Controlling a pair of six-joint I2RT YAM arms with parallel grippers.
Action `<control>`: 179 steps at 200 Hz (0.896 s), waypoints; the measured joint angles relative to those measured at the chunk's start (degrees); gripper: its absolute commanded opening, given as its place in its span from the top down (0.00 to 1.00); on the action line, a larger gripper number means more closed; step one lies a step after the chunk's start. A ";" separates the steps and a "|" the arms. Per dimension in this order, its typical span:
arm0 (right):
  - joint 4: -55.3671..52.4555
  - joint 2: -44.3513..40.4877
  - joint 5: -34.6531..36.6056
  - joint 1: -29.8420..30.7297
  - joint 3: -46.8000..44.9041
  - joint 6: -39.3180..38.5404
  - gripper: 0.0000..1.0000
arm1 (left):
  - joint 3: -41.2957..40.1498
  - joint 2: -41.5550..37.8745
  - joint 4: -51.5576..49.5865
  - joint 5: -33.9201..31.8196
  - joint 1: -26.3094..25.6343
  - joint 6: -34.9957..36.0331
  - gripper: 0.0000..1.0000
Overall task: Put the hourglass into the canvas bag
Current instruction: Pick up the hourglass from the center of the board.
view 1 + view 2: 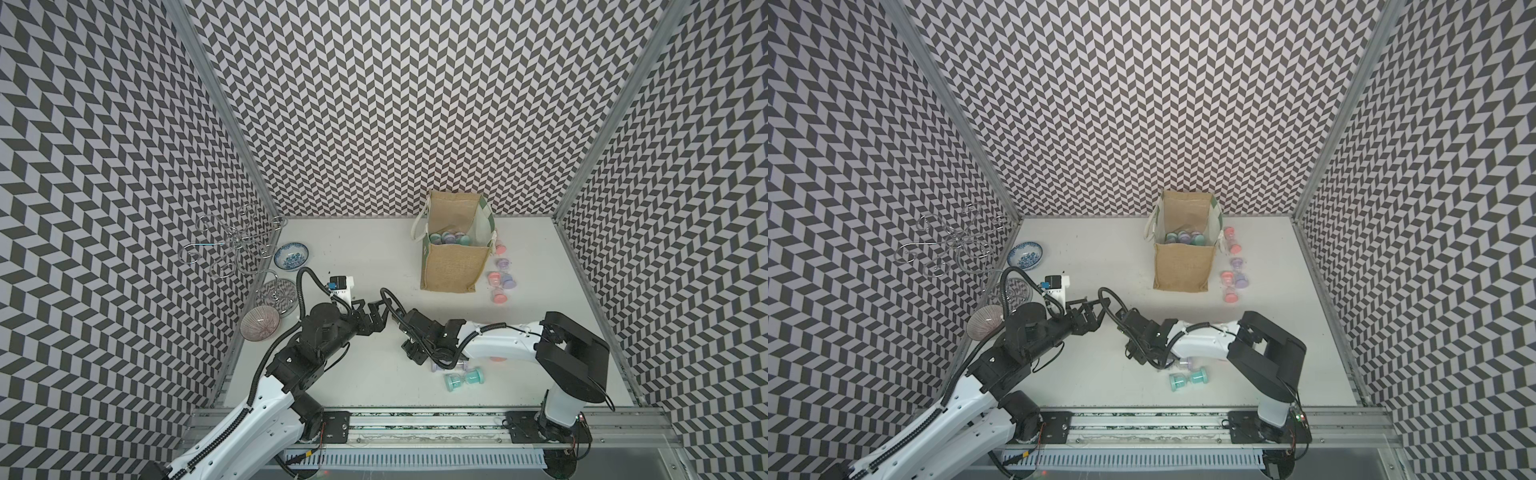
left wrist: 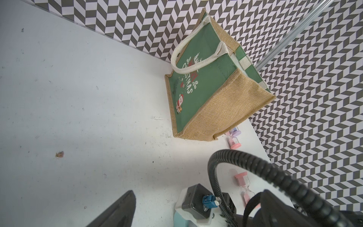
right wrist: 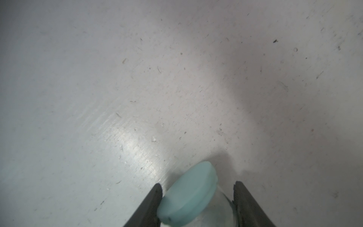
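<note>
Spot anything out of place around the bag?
Yes: pink and purple hourglasses lie on their sides on the table beside the canvas bag, not in it. A small brown fleck sits on the table too.

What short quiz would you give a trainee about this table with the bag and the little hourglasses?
1. What colour is the cap of the hourglass between the fingers of the right hand?
2. How does the canvas bag stand? A: flat on its side. B: upright, mouth open. C: hung from a hook.
3. True or false: the canvas bag holds no hourglasses.
Key: 1 teal. 2 B. 3 false: several hourglasses lie inside it.
</note>
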 measured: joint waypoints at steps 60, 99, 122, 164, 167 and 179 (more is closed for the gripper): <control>0.28 0.28 -0.07 -1.01 0.39 0.04 0.66 | 0.02 -0.11 -0.09 -0.46 0.09 0.00 0.01; 0.28 0.28 -0.70 -1.84 0.48 0.09 0.73 | 0.02 -0.50 -0.11 -0.61 0.09 0.02 0.01; 0.48 0.20 -1.09 -2.47 0.50 0.26 0.75 | 0.07 -0.50 -0.20 -0.70 0.09 0.07 0.01; 0.55 -1.36 -2.16 -4.20 0.50 1.22 0.78 | 0.74 -0.52 -0.96 -1.31 0.09 1.07 0.01; 0.55 -1.62 -2.32 -4.33 0.50 1.38 0.78 | 0.79 -0.55 -0.98 -1.33 0.09 1.20 0.01; 0.55 -2.78 -2.62 -4.94 0.50 1.70 0.78 | 1.25 -0.52 -1.55 -1.51 0.09 1.66 0.01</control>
